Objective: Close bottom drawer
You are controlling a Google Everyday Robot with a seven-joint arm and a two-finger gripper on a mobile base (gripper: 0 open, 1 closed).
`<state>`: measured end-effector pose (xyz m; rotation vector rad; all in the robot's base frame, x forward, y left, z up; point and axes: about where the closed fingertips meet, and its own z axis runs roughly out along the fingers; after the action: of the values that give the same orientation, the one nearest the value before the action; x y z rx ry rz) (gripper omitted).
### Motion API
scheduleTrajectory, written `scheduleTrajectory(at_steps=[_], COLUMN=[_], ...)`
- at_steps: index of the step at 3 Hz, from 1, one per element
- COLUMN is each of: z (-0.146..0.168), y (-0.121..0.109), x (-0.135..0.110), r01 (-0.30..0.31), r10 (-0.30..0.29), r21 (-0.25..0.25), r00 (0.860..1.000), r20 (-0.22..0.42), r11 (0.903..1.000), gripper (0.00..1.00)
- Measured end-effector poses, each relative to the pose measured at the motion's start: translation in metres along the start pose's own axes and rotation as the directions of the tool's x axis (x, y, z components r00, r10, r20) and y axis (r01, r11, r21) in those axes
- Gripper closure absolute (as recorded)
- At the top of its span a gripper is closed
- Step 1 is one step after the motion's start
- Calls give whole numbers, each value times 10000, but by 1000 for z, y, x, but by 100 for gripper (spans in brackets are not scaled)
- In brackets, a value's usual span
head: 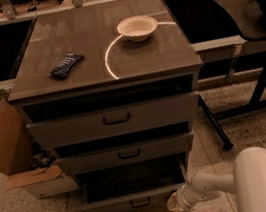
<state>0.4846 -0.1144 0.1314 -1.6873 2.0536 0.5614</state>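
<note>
Bottom drawer [131, 202] sits pulled well out at the foot of the cabinet [176, 60], its inside dark, contents impossible to make out. On top, a white bowl [137, 27] looks empty, with a dark packet [66, 65] to its left. A cardboard box [8, 145] leans open on the left. The white arm [214, 184] reaches in low from the right, gripper [174, 202] at the drawer front's right end; open or closed, I can't tell.

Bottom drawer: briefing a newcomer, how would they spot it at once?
Find the grey cabinet bearing a white bowl. Of its three drawers, the bottom drawer is lowest, pulled out farthest, with the slimmest front; the gripper sits by its right corner.
</note>
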Motion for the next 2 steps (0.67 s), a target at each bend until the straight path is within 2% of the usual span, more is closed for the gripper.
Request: scheduleTrajectory(at_steps=[1, 2], z=[2, -2], y=[-21, -36], x=[-4, -5], r01=[86, -29], r10=[-82, 13], r21=[667, 1568], r00=[9999, 9999], r20=[-62, 105], r11=[9977, 9876], gripper=[100, 100])
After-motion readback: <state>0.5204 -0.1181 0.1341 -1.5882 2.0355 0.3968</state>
